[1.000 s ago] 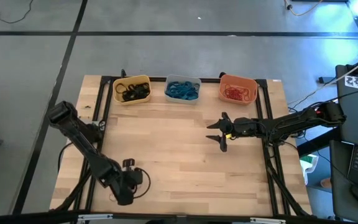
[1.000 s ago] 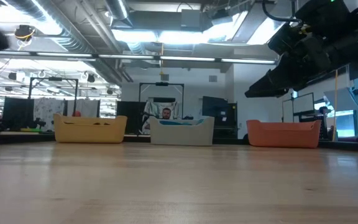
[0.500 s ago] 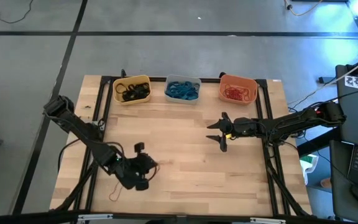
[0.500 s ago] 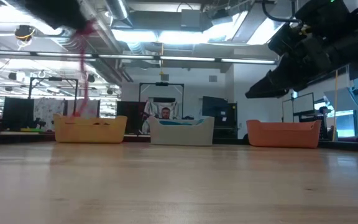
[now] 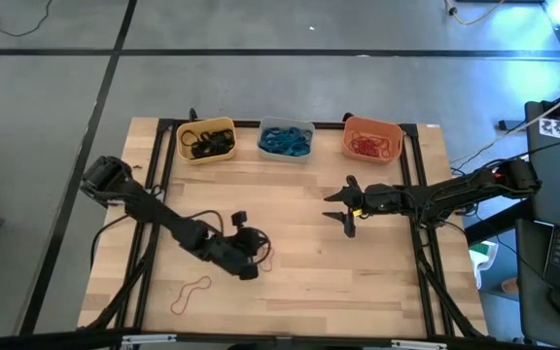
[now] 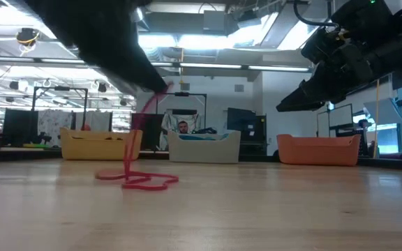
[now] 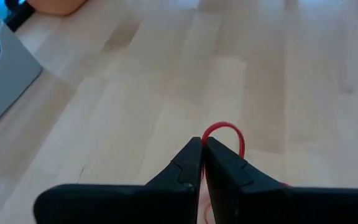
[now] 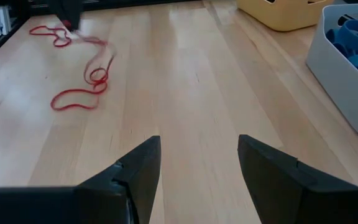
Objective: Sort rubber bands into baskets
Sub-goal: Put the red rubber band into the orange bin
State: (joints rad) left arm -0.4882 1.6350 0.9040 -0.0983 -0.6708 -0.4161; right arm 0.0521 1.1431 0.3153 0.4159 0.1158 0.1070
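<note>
- Red band (image 7: 225, 132): thin loop pinched at its upper end between the closed fingers of the left tool (image 7: 202, 148); the rest trails down onto the counter (image 5: 299, 282), seen in the low view as a strand (image 6: 139, 143) falling to a coil on the wood
- Second red band (image 5: 191, 294): lies loose on the counter near the front left, apart from the held one
- Left tool, high view (image 5: 249, 255): low over the middle-left of the counter, shut on the red band
- Orange basket (image 5: 372, 139): back right, already holding red bands; the likely target, well apart from the left tool
- Grey basket (image 5: 286, 139): back centre, blue bands inside
- Yellow basket (image 5: 205, 139): back left, black bands inside
- Right tool (image 8: 199, 163): fingers wide apart, nothing held, hovering right of centre in front of the orange basket
- Risk: the grip is on a small bit of the loop, so the band may slip free in transit
- Risk: the dragging tail may catch on a basket rim or hang outside the orange basket
- Risk: the path to the orange basket passes close to the right tool; contact could knock the band off
</note>
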